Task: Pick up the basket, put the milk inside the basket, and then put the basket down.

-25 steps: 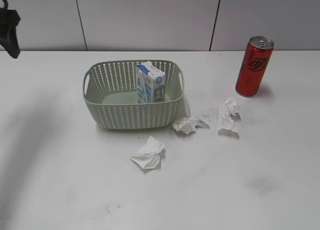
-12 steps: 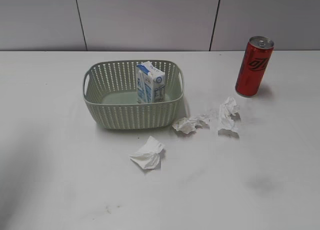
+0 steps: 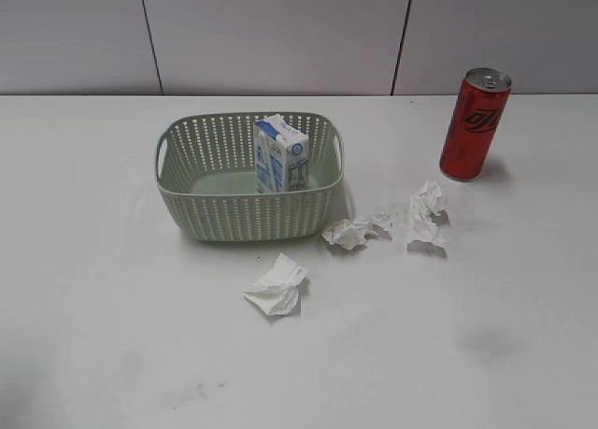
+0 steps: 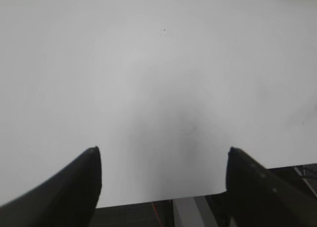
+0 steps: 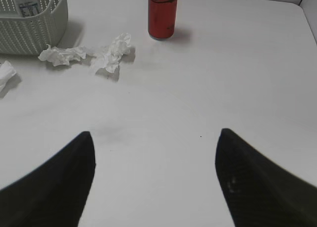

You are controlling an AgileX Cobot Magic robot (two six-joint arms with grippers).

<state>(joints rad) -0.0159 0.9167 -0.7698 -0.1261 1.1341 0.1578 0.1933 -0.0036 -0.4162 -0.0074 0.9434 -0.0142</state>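
The basket (image 3: 249, 176) is seen left of centre in the exterior view, resting on the white worktop (image 3: 486, 298), with its long axis running left to right across the frame and its cut-out handles at the two short ends. The milk (image 3: 279, 155) stands upright inside it, right of the basket's middle, its gabled top pointing up and rising above the rim; its blue-printed faces are turned toward the lower right of the frame.

A red soda can (image 3: 476, 123) stands upright at the upper right, well apart from the basket. Three crumpled tissues are scattered on the worktop: one (image 3: 353, 231) just beside the basket's lower right corner, one (image 3: 425, 214) further right, one (image 3: 277, 287) below the basket.

No arm is seen in the exterior view. In the left wrist view, the left end effector (image 4: 161, 160) is held spread wide over bare worktop. In the right wrist view, the right end effector (image 5: 153, 148) is likewise spread, nothing between its fingers, with the can, three tissues and a basket corner in the upper part of the frame.
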